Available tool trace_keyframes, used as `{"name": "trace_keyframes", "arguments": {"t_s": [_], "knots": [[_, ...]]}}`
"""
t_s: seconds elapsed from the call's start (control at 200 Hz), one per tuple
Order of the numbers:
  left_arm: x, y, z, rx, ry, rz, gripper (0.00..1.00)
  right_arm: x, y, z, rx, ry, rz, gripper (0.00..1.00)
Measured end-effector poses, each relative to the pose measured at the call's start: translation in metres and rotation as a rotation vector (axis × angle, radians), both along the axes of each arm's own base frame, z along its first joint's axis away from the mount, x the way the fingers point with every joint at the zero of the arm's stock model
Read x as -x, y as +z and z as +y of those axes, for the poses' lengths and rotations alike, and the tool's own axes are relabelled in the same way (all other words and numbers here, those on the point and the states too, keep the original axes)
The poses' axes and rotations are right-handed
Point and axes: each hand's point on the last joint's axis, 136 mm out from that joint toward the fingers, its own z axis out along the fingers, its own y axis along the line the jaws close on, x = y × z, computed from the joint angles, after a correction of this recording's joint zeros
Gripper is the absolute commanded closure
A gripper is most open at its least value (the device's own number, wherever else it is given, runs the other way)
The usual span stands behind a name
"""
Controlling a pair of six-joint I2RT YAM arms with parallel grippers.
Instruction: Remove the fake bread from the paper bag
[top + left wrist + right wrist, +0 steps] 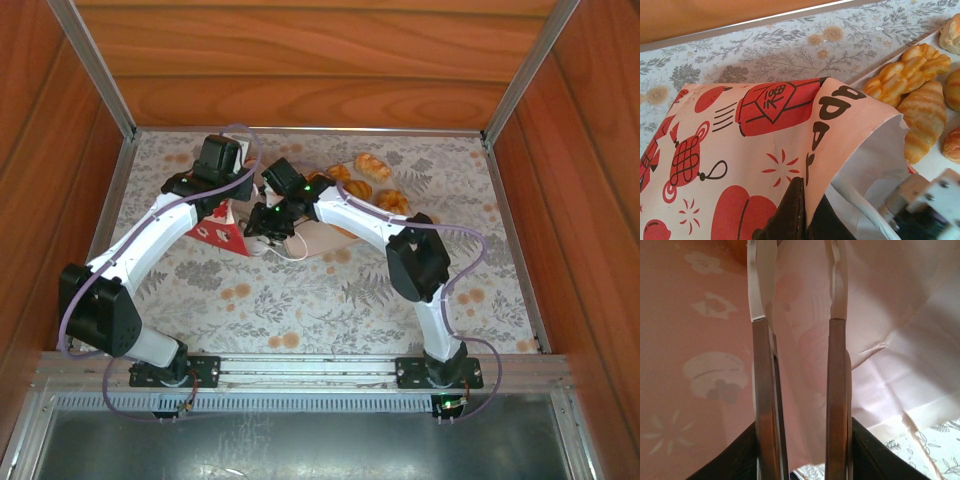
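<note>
The paper bag (228, 232) is lying tipped on the patterned table (300, 300), left of centre, with its mouth facing the right arm. The left gripper (807, 220) is pinching the bag's upper wall at the mouth: in the left wrist view one dark finger is sitting outside the printed red-and-white paper and the other inside, with the paper edge running between them. The right gripper (799, 275) is reaching into the mouth of the bag; in the right wrist view its two fingers (765, 390) are standing spread apart, parallel, with pinkish paper showing behind the gap and no object sitting between them. The fake bread (907, 72) is lying outside the bag on a pale flat tray (935, 170) just beside the bag's mouth, toward the right rear of the table. A braided loaf is resting touching a croissant (922, 120), and round buns (952, 90) are sitting at the right edge of the left wrist view. Whether any piece is lying deeper inside the bag cannot be told.
</note>
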Motion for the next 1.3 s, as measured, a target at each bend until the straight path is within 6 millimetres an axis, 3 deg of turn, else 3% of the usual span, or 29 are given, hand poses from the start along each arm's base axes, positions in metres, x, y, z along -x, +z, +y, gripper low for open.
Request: {"name": "trace_keyframes", "arguments": {"t_s": [0.585,0.92,1.114,1.194,1.299], "knots": [[0.005,0.000,-0.015,0.029,-0.051,0.009,1.00,-0.023,-0.023,0.031,-0.058,-0.028,0.013,0.54],[0.009,-0.002,-0.019,0.032,-0.085,0.016,1.00,-0.029,-0.021,0.037,-0.101,-0.053,0.033,0.47],[0.011,-0.005,-0.020,0.033,-0.091,0.025,1.00,-0.033,-0.029,0.041,-0.106,-0.071,0.043,0.47],[0.012,-0.008,-0.019,0.030,-0.091,0.032,1.00,-0.035,-0.032,0.043,-0.107,-0.079,0.042,0.49],[0.012,-0.008,-0.020,0.031,-0.092,0.031,1.00,-0.038,-0.033,0.044,-0.109,-0.093,0.033,0.65]]}}
